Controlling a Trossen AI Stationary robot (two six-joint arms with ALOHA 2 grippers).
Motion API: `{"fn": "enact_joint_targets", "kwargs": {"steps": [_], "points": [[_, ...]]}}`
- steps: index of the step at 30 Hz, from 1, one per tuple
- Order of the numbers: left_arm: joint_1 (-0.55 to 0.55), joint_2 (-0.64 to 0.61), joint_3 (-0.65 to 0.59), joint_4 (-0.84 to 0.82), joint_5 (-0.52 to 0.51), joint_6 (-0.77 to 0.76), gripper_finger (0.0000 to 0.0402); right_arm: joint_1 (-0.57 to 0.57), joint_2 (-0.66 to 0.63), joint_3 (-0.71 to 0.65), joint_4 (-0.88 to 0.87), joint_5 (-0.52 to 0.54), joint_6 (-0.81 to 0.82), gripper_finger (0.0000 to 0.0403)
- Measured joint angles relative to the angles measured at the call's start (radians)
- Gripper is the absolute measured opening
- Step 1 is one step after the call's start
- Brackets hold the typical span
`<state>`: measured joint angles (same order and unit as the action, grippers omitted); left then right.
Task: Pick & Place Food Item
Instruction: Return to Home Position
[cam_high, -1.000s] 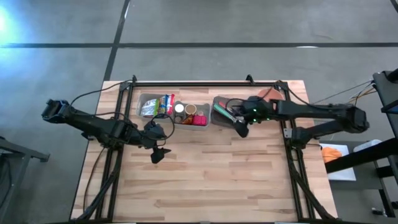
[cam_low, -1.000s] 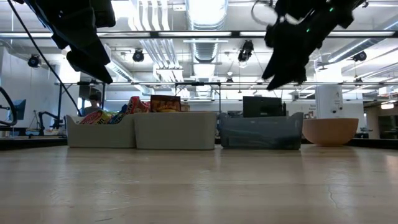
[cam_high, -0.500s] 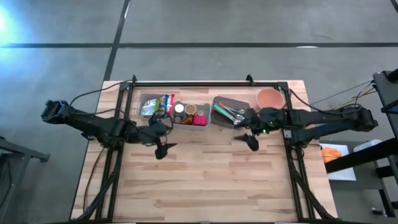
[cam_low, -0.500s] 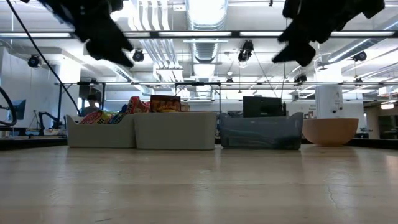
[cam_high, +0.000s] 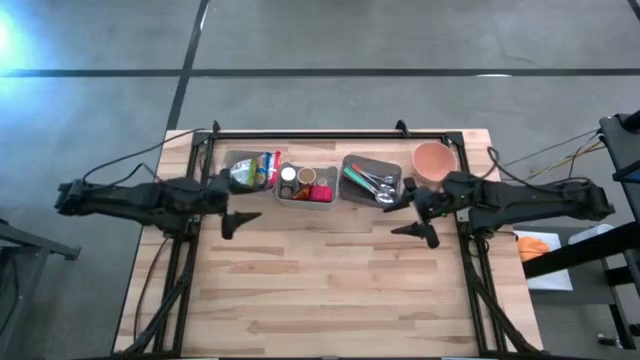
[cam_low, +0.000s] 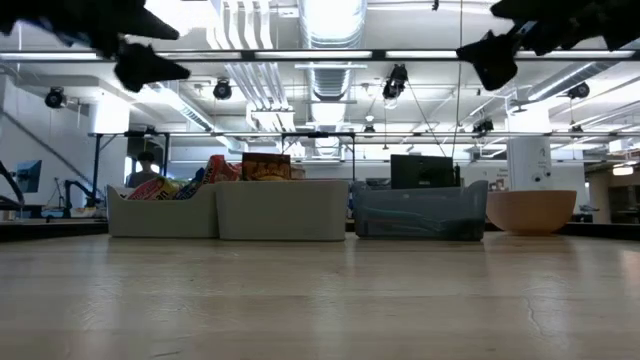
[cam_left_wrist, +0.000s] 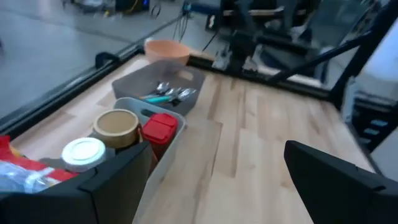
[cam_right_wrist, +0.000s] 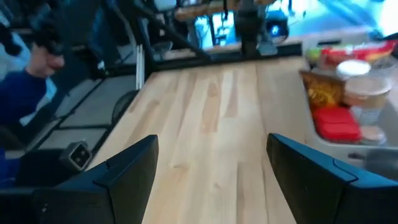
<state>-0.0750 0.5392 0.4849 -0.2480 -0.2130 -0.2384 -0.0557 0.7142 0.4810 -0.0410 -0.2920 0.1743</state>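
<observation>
Light wooden table (cam_high: 330, 290), bounded along its far edge by a black metal rail (cam_high: 320, 133). A salmon-coloured bowl (cam_high: 433, 159) is set upright near the far right corner. The grey floor (cam_high: 400, 40) is crossed by a dark stripe (cam_high: 300, 72). Beyond the table, a person's blue sleeve (cam_right_wrist: 25, 93) is seen from the right wrist view, and ceiling light strips (cam_low: 330, 20) from the low view.
</observation>
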Motion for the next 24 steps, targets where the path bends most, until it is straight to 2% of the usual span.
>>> {"fn": "enact_joint_targets", "kwargs": {"steps": [6, 11, 15, 24], "points": [[-0.001, -0.267, -0.165, 0.016, -0.011, -0.007, 0.0370, -0.022, -0.171, -0.069, -0.008, 0.004, 0.012, 0.0296], [-0.001, -0.406, -0.229, -0.025, -0.053, -0.019, 0.0370, -0.039, -0.270, -0.126, -0.007, 0.055, 0.033, 0.0296], [-0.001, -0.443, -0.242, -0.093, -0.057, -0.040, 0.0370, -0.041, -0.332, -0.153, -0.005, 0.057, 0.048, 0.0297], [-0.001, -0.457, -0.309, -0.084, -0.065, -0.026, 0.0370, -0.043, -0.451, -0.231, -0.008, 0.059, 0.048, 0.0297]]}}
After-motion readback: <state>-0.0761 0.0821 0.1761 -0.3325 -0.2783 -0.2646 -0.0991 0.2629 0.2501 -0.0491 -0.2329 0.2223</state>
